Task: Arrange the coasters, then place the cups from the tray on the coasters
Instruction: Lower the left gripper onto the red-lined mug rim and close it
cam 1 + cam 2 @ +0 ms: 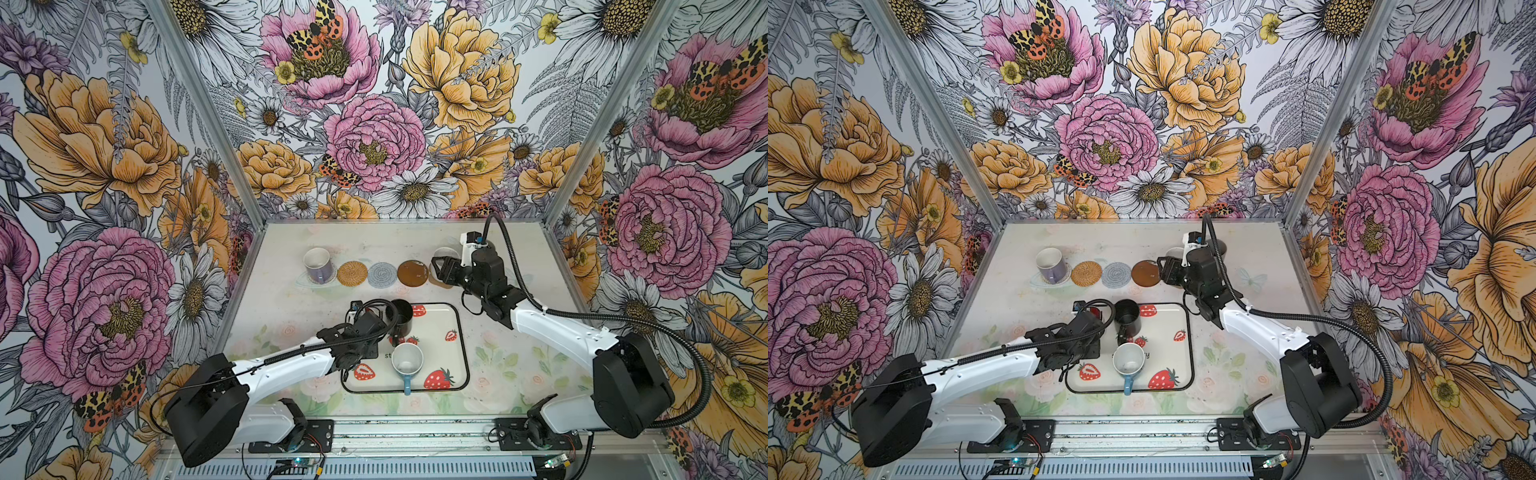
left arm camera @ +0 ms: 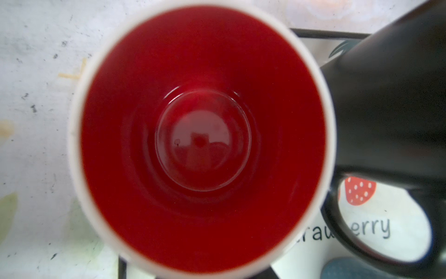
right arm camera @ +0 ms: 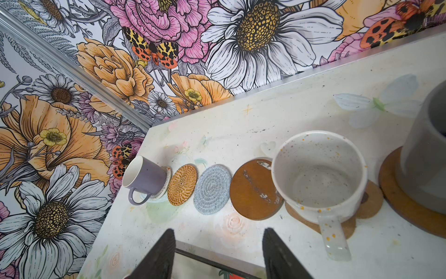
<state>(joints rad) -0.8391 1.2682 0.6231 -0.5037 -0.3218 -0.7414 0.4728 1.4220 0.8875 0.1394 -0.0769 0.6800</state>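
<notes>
The strawberry tray [image 1: 441, 350] holds a black mug [image 1: 400, 316] and a light blue mug [image 1: 407, 361]. My left gripper [image 1: 368, 330] hangs over the tray's back left corner, its fingers hidden. In the left wrist view a red-inside white mug [image 2: 202, 135] fills the picture next to the black mug [image 2: 386, 108]. Along the back, a lilac mug [image 3: 144, 180] sits on the clear beaded coaster [image 3: 167, 184]. Beside it lie the rattan [image 3: 182, 184], grey spiral [image 3: 212, 189] and brown disc [image 3: 253, 190] coasters, all bare. A speckled white mug [image 3: 318, 178] stands on the paw coaster [image 3: 370, 205]. My right gripper [image 3: 218, 241] is open and empty in front of them.
A taller grey mug [image 3: 427, 157] stands on a second brown disc [image 3: 398, 200] at the back right. Flowered walls close in the table on three sides. The right arm reaches across the table's right half in both top views.
</notes>
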